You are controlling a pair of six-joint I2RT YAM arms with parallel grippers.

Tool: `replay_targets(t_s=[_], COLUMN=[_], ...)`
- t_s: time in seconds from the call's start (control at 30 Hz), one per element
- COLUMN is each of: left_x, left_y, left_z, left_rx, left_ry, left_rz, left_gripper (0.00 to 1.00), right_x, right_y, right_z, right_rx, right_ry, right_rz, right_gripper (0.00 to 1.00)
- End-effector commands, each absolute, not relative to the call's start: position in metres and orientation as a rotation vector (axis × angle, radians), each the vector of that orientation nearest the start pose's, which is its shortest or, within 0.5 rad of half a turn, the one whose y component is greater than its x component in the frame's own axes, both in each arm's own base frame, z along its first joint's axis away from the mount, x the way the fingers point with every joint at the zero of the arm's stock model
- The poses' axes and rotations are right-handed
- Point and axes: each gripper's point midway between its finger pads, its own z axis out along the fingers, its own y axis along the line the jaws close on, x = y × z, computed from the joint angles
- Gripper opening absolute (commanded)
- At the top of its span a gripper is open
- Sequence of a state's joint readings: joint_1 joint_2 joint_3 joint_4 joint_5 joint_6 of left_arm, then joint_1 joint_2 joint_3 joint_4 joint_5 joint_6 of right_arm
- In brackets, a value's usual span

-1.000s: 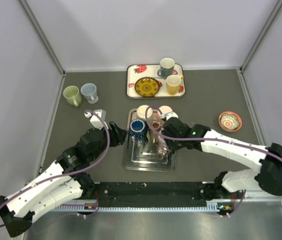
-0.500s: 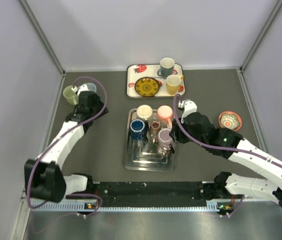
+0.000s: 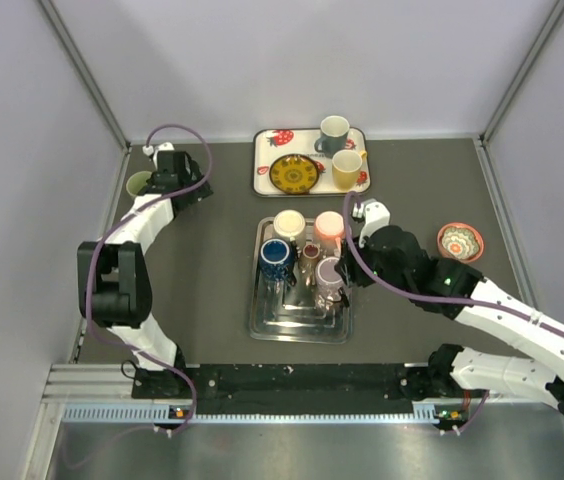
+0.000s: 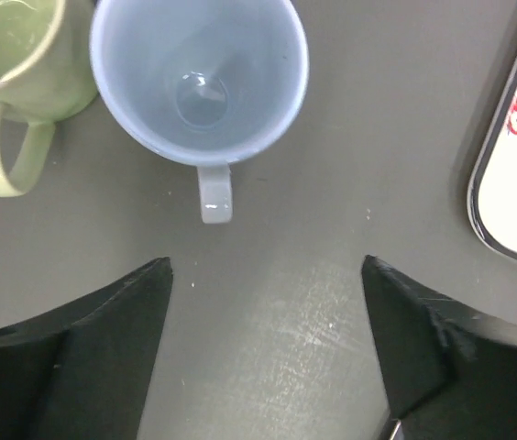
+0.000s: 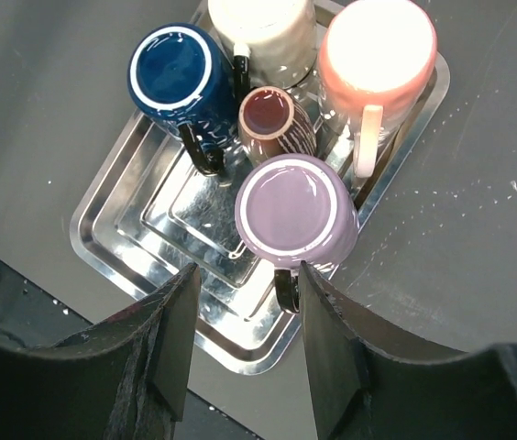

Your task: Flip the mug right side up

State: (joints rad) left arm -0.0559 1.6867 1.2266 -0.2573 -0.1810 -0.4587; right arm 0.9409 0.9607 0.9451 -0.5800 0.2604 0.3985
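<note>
right gripper [image 5: 247, 271] partly open over seemingly inverted lilac mug [image 5: 295, 211] on steel tray [image 5: 139, 234], left gripper [image 4: 266, 264] spread wide, far left of tray

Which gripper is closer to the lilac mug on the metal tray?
Right. The right gripper hovers right next to the lilac mug; the left gripper is far off at the back left, by the light blue mug.

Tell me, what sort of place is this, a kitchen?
Likely a robot test cell, not a kitchen. The left arm and right arm are mounted on a rail at the edge of a dark table, plain grey walls box it in, and mugs crowd a steel tray.
</note>
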Motion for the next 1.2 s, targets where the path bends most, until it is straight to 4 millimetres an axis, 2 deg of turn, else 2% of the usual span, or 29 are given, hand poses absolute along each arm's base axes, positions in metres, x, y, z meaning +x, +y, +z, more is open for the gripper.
replay_targets(t_s=[0.0,0.1,0.23,0.3,0.33,0.57,0.7,0.97,1.13,1.17], left_x=[0.478,0.48,0.487,0.494,0.496,0.511,0.516,0.52,0.518,0.517], left_y=[-0.002,0.004,0.013,0.015,0.016,0.022,0.022,0.024,0.024,0.024], left_z=[0.146,0.138,0.127,0.129,0.124,0.127,0.124,0.109,0.106,0.106], left_rx=[-0.538,-0.532,-0.53,-0.528,-0.523,-0.516,-0.525,-0.53,-0.53,-0.53], left_ry=[2.143,2.156,2.176,2.17,2.182,2.163,2.163,2.199,2.209,2.211], left_rz=[-0.05,-0.019,0.007,0.008,0.014,0.054,0.057,0.077,0.083,0.083], left_gripper=[0.94,0.94,0.81,0.77,0.76,0.58,0.54,0.41,0.2,0.11], right_x=[0.203,0.205,0.205,0.206,0.206,0.209,0.21,0.212,0.212,0.212], right_y=[0.227,0.23,0.23,0.228,0.228,0.228,0.229,0.227,0.227,0.227], right_z=[0.228,0.223,0.22,0.22,0.218,0.214,0.201,0.2,0.199,0.199], right_rx=[-0.452,-0.456,-0.451,-0.445,-0.445,-0.43,-0.436,-0.423,-0.42,-0.418], right_ry=[2.072,2.083,2.089,2.09,2.093,2.099,2.134,2.137,2.142,2.141], right_rz=[0.513,0.515,0.527,0.527,0.524,0.531,0.522,0.524,0.532,0.532], right_gripper=[0.47,0.47,0.47,0.47,0.47,0.47,0.47,0.47,0.47,0.47])
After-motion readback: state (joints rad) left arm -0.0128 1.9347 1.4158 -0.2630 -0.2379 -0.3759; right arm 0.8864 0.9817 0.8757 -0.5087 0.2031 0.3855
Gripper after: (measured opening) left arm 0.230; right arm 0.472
